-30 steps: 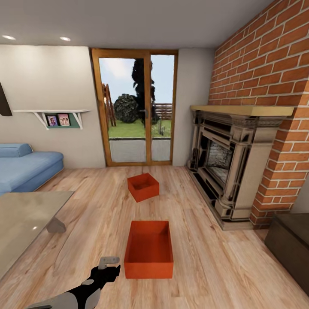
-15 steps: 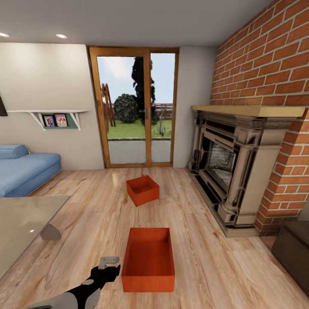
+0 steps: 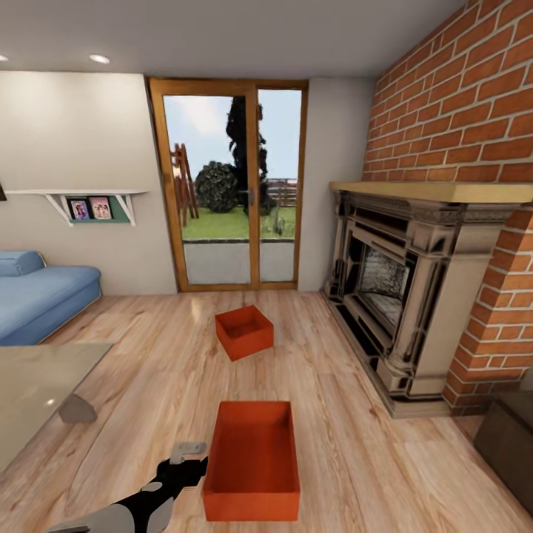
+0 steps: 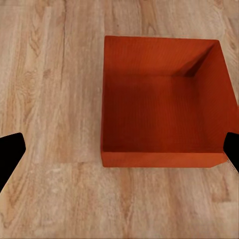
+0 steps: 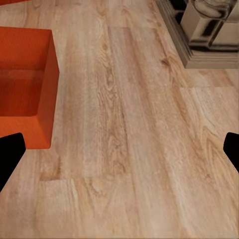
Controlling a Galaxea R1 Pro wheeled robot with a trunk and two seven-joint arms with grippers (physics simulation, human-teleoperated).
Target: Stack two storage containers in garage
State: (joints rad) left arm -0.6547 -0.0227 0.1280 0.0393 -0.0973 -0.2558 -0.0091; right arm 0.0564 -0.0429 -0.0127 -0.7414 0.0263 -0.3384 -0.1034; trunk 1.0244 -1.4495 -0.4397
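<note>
Indoors, the living room has a light wood plank floor [image 3: 148,385] carrying two orange-red open-topped storage containers. Nearest the robot, the near container [image 3: 253,459] sits on the planks just beside the left gripper [image 3: 185,457]; the far container [image 3: 243,332] sits well apart from it, nearer the glass doors [image 3: 229,189]. A brick fireplace [image 3: 403,281] lines the right wall and a blue sofa [image 3: 41,296] stands at the left. From the left wrist, the left gripper [image 4: 119,154] is spread wide and holds nothing, its fingers either side of the near container [image 4: 164,114]. From the right wrist, the right gripper [image 5: 119,154] is likewise spread wide and empty above the planks [image 5: 129,129], with a container [image 5: 25,84] off to one side.
</note>
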